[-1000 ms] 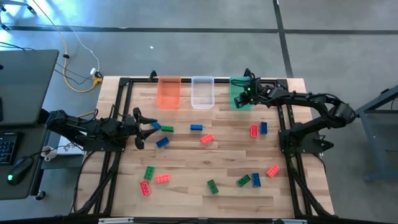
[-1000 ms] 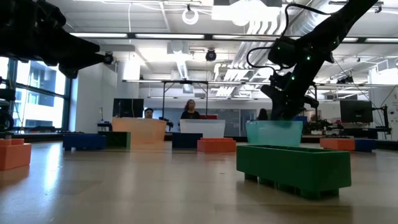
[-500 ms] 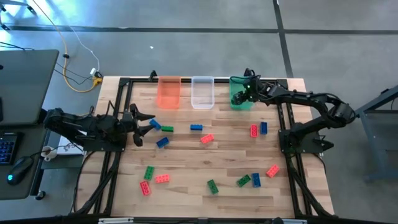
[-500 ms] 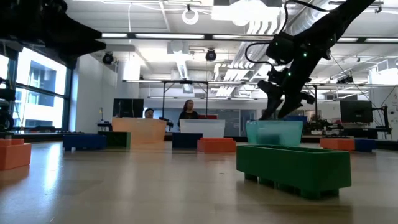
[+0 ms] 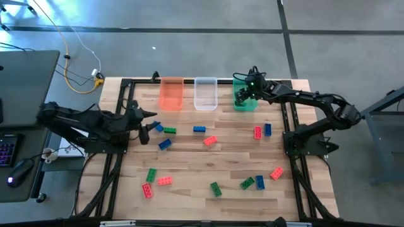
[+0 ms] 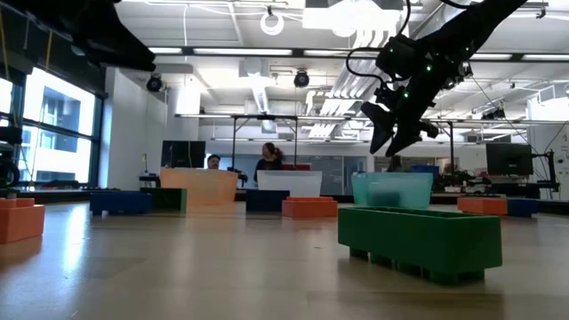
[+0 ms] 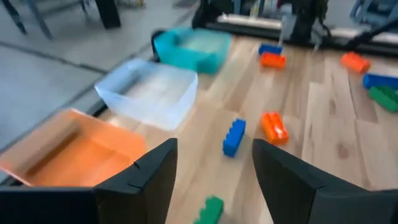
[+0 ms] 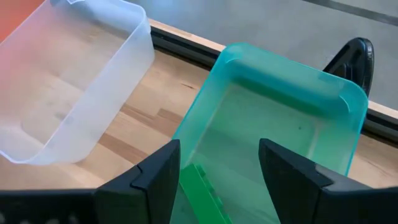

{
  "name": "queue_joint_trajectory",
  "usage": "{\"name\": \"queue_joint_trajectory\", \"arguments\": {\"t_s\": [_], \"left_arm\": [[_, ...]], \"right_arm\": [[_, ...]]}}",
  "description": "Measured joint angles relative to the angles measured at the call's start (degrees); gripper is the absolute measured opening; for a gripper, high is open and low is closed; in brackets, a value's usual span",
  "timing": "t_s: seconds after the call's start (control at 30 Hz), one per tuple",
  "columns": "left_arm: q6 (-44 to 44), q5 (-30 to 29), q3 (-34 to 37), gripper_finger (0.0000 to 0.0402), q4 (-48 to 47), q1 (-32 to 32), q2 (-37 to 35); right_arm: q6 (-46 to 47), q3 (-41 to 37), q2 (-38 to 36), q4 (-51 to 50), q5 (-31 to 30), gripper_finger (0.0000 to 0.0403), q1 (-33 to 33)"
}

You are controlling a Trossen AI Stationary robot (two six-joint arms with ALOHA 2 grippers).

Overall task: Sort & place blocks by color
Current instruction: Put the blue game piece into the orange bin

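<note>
Blue, red and green blocks lie scattered on the wooden table point(image 5: 189, 157). A green block point(image 8: 205, 186) lies inside the green bin point(image 8: 292, 124). My right gripper point(image 5: 243, 96) hangs open above that bin point(image 5: 246, 104), its fingers point(image 6: 389, 142) clear of the rim, holding nothing. My left gripper point(image 5: 149, 125) is open near the table's left side, just left of a blue block point(image 5: 156, 127) and a green block point(image 5: 169, 130). Its wrist view looks past the open fingers point(image 7: 214, 155) at a blue block point(image 7: 234, 137) and a red block point(image 7: 273, 126).
Orange bin point(image 5: 171, 93), clear bin point(image 5: 205, 93) and the green bin stand in a row at the far edge. Blocks cluster mid-table point(image 5: 210, 140), at the right point(image 5: 257, 132) and near the near edge point(image 5: 216, 188). A green block point(image 6: 418, 240) sits close to the low camera.
My right gripper has risen out of the green bin and now hangs above it, shifted a little toward the table's left. My left arm has lifted. No block on the table has moved.
</note>
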State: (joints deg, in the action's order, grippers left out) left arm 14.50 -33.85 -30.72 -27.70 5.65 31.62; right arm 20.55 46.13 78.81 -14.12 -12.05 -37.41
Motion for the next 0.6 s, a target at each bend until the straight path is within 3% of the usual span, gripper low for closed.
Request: {"name": "queue_joint_trajectory", "arguments": {"t_s": [0.13, 0.3, 0.6], "left_arm": [[4.46, 2.34, -5.36, 0.0224, -5.68, 0.00, 5.67], [13.71, 9.94, -10.50, 0.0239, -11.99, 0.00, 13.17], [20.12, 17.17, -11.63, 0.0235, -14.61, -1.20, 25.27]], "right_arm": [[-0.06, 0.00, 0.00, -0.04, 0.01, 0.0207, 0.00], [-1.35, 0.00, 0.00, -0.06, -0.01, 0.0207, 0.00], [-1.44, 0.00, 0.00, -0.04, -0.01, 0.0207, 0.00]]}}
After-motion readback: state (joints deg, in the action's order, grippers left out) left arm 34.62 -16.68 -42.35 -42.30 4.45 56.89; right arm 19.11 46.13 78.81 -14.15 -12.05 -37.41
